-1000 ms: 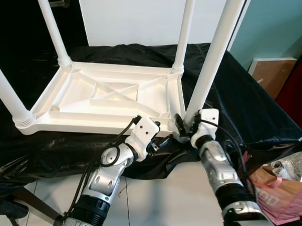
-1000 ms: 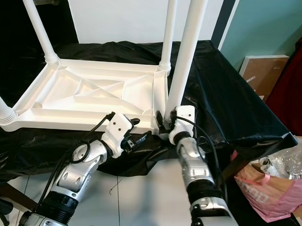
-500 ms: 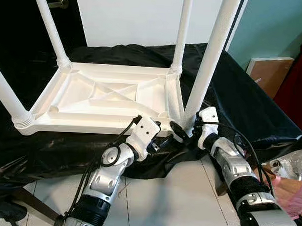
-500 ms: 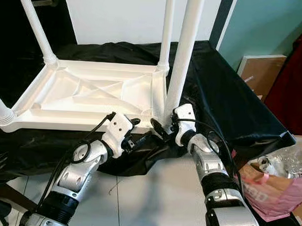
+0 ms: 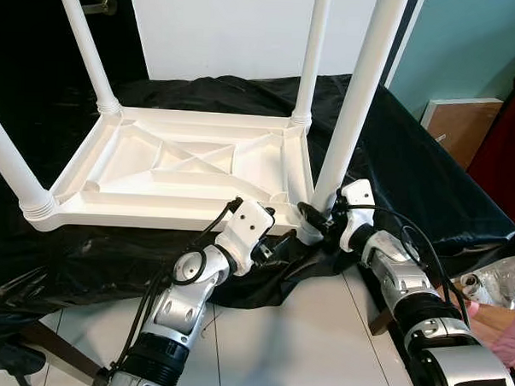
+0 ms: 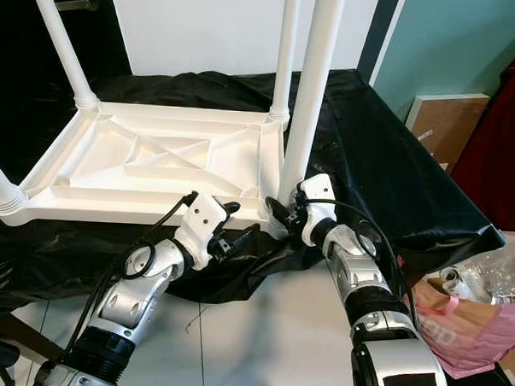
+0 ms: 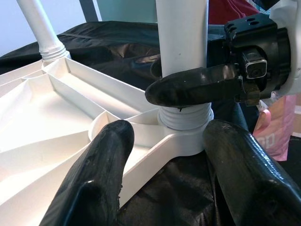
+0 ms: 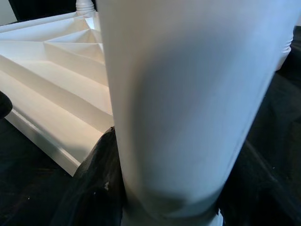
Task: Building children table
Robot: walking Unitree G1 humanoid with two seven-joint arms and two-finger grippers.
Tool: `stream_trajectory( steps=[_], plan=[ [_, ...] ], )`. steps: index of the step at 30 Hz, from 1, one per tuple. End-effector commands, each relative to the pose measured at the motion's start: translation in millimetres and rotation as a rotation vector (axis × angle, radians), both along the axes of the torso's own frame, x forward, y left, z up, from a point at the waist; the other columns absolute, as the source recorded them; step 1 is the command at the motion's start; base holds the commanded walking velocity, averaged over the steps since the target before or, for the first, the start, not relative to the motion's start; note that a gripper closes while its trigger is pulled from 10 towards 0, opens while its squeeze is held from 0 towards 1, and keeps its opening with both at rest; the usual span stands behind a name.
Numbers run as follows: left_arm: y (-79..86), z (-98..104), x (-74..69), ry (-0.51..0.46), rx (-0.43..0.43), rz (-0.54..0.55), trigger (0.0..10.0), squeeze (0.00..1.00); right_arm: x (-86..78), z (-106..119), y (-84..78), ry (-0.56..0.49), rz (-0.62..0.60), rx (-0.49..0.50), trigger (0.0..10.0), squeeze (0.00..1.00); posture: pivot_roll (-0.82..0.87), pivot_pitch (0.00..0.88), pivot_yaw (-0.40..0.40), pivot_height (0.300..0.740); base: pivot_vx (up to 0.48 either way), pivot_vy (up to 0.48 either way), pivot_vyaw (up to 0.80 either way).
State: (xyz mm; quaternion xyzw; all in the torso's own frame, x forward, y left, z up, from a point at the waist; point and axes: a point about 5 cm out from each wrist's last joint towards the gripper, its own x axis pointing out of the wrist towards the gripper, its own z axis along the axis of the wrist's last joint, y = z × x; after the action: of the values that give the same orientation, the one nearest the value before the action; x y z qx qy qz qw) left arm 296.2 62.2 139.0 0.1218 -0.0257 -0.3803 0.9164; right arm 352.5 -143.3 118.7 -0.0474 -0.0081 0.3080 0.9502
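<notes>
Now white table (image 5: 182,168) lies upside down on black-covered counter (image 5: 429,183). Right pincer (image 5: 318,221) clamped on near leg (image 5: 351,112) at its base. Left pincer (image 7: 164,155) apart, fingers either side of leg's corner. Risk: leg not screwed tight, tips over.

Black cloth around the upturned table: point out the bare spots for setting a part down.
Bare black cloth lies right of the near right leg and behind the tabletop. The near right corner is crowded: the right gripper clamps that leg and the left gripper is open beside it.
</notes>
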Motion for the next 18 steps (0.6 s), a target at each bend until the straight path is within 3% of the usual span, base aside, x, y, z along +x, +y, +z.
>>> stream_trajectory(
  steps=[1,9,13,18],
  plan=[
    [2.4,3,3.7,-0.035,-0.006,0.097,10.0,0.0,-4.4,-12,-1.4,0.051,-0.003,-0.011,10.0,0.0,-0.02,0.0,-0.043,0.74,0.0,0.0,0.0],
    [2.4,3,4.7,-0.033,-0.004,0.093,10.0,0.0,-3.3,-17,-5.3,0.066,-0.125,0.015,10.0,0.0,-0.03,0.0,-0.04,0.74,0.0,0.0,0.0],
    [1.3,3,4.1,-0.032,-0.002,0.085,10.0,0.0,-6.3,-27,-0.7,0.1,-0.312,0.083,10.0,0.0,-0.03,0.0,-0.034,0.74,0.0,0.0,0.0],
    [0.9,3,3.7,-0.032,0.002,0.082,10.0,0.0,-10.2,-33,4.4,0.11,-0.402,0.101,10.0,0.0,-0.03,0.0,-0.034,0.74,0.0,0.0,0.0]
  ],
)
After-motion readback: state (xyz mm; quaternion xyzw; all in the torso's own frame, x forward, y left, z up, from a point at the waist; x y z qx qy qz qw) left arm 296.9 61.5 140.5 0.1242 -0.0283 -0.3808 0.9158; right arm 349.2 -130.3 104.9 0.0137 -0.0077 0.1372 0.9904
